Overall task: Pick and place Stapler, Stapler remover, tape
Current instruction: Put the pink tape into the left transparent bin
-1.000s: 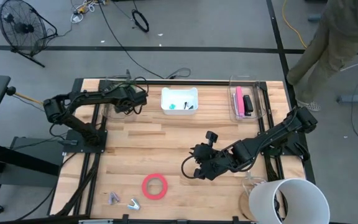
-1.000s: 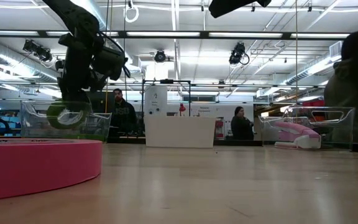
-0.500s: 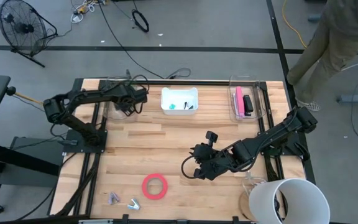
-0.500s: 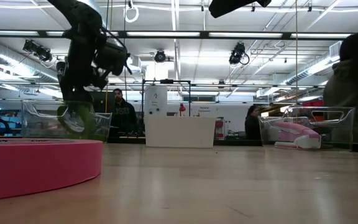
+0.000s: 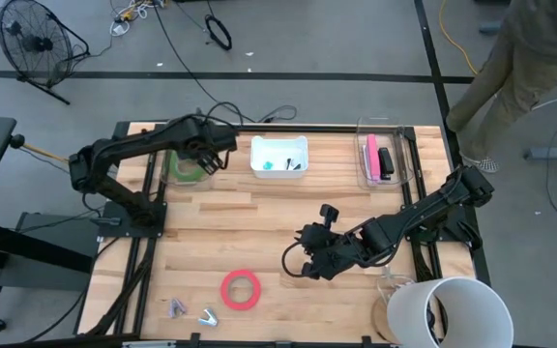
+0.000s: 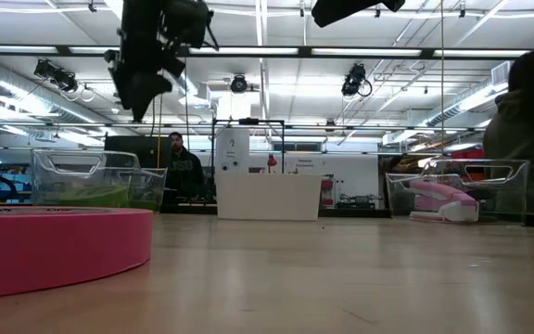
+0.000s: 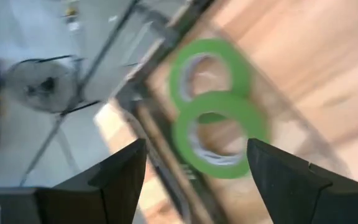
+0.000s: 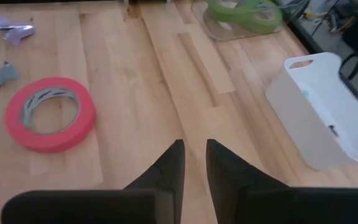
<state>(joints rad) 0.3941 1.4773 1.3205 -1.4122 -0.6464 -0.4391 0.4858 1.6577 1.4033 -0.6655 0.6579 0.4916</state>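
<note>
Above the far-left clear bin holding two green tapes, the left gripper hangs spread and empty; next comes the red tape lying near, close to the right gripper with its nearly pressed fingers.

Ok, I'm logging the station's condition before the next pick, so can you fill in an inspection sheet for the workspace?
Surface: wooden table, bare in the middle.
Job's things: two green tape rolls overlapping in the clear bin; red tape roll near the front edge; pink stapler in the right clear bin.
Clutter: two small staple removers at the front left; white bin; white bucket.
Grippers: left claw open, above the green rolls; right claw nearly closed, empty, over mid-table.
Cables: black cables on the floor.
Surroundings: fan; person at the right.
</note>
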